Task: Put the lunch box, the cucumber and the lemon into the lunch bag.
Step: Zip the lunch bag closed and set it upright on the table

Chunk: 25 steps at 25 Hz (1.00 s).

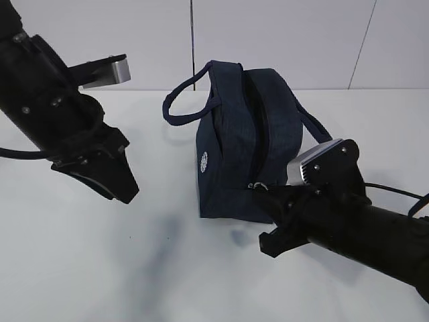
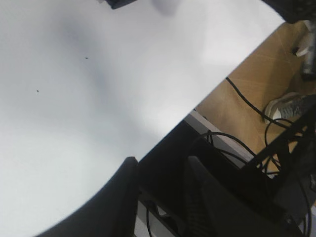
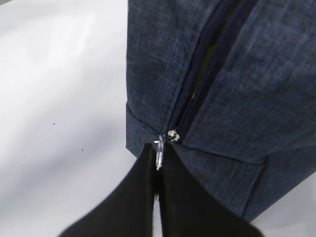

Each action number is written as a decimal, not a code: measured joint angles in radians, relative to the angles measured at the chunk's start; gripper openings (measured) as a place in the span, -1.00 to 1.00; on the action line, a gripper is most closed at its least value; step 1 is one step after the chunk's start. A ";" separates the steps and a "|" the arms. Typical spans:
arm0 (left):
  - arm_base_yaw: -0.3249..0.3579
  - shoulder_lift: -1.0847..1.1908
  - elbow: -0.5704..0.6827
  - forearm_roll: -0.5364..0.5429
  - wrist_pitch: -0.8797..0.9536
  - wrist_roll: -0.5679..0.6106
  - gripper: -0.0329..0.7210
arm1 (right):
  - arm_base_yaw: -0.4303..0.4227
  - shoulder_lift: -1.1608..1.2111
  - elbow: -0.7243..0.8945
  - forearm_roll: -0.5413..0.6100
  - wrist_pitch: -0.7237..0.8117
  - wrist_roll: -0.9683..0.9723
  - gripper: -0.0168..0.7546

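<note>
The dark navy lunch bag (image 1: 244, 137) stands on the white table with its white round logo facing left. It also fills the right wrist view (image 3: 222, 74). My right gripper (image 1: 263, 191) is shut on the silver ring pull (image 3: 159, 154) of the zipper, at the bag's lower front corner. The zipper seam above it gapes slightly. My left gripper (image 1: 124, 191) hangs open and empty above the table, left of the bag; in the left wrist view (image 2: 158, 170) its fingers stand apart over the table edge. The lunch box, cucumber and lemon are out of view.
The bag's loop handles (image 1: 181, 100) stick out to the left and right. The table's front edge (image 2: 212, 94) runs diagonally in the left wrist view, with floor, cables and equipment (image 2: 276, 123) beyond it.
</note>
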 joint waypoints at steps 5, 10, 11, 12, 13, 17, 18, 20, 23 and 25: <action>0.000 0.000 0.031 0.000 -0.076 0.030 -0.13 | 0.000 -0.018 0.000 -0.001 0.000 0.000 -0.91; -0.035 0.000 0.033 0.000 -0.181 0.095 -0.07 | 0.000 -0.024 0.000 -0.002 -0.006 0.000 -0.91; -0.052 0.002 0.033 0.000 -0.195 0.109 -0.06 | 0.000 -0.024 0.000 -0.002 -0.014 0.000 -0.91; -0.072 0.007 0.033 -0.002 -0.211 0.126 -0.06 | 0.000 -0.024 0.000 -0.002 -0.021 0.000 -0.91; -0.093 0.015 0.033 -0.002 -0.223 0.139 -0.06 | 0.000 -0.024 0.000 -0.002 -0.025 0.000 -0.91; -0.154 0.062 0.035 0.002 -0.298 0.157 -0.06 | 0.000 -0.033 -0.015 -0.002 -0.029 0.000 -0.91; -0.165 0.070 0.035 0.004 -0.320 0.159 -0.06 | 0.000 -0.039 -0.015 -0.002 -0.029 0.000 -0.91; -0.183 0.081 0.035 0.008 -0.352 0.164 -0.06 | 0.000 -0.052 -0.015 0.002 -0.029 0.000 -0.91; -0.204 0.100 0.035 0.022 -0.405 0.170 -0.06 | 0.000 -0.059 -0.015 0.008 -0.031 0.000 -0.91; -0.210 0.116 0.035 0.021 -0.433 0.172 -0.06 | 0.000 -0.059 -0.015 0.011 -0.031 0.000 -0.91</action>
